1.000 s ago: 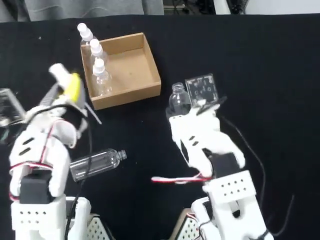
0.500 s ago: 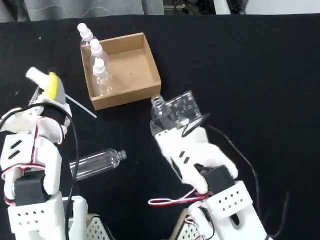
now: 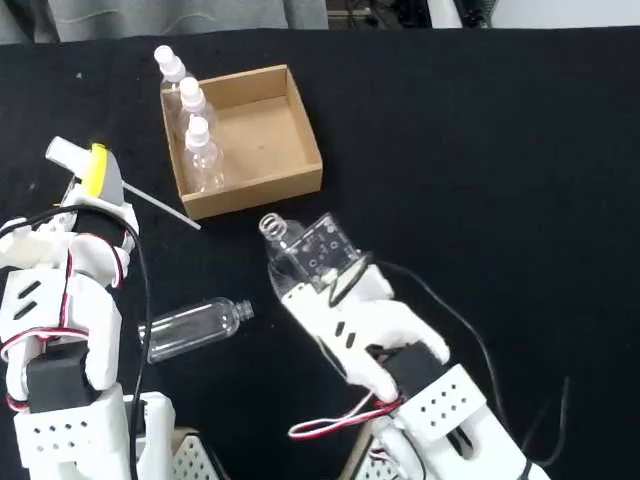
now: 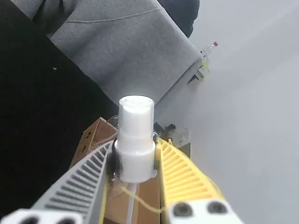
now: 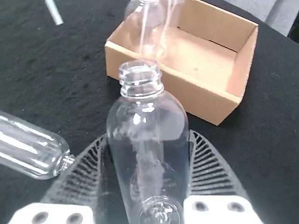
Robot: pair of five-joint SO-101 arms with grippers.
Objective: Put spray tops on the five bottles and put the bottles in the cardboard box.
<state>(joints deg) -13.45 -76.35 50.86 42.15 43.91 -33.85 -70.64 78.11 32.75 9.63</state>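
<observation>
My right gripper (image 5: 148, 156) clamps a clear, round-shouldered uncapped bottle (image 5: 147, 121) just near the cardboard box (image 3: 255, 193). My left gripper (image 4: 135, 161) pinches a white cylindrical spray top (image 4: 135, 135), left of the box. Matte black table (image 3: 480, 150), pale wall (image 4: 252, 116).

Black table (image 3: 520, 140), grey cloth (image 4: 112, 42) behind — perhaps a cover, pale wall (image 4: 252, 121)

White spray top (image 4: 136, 140) clamped between left gripper (image 4: 135, 161) fingers, cardboard box (image 4: 96, 140) seen beyond, grey cloth (image 4: 117, 51) behind
</observation>
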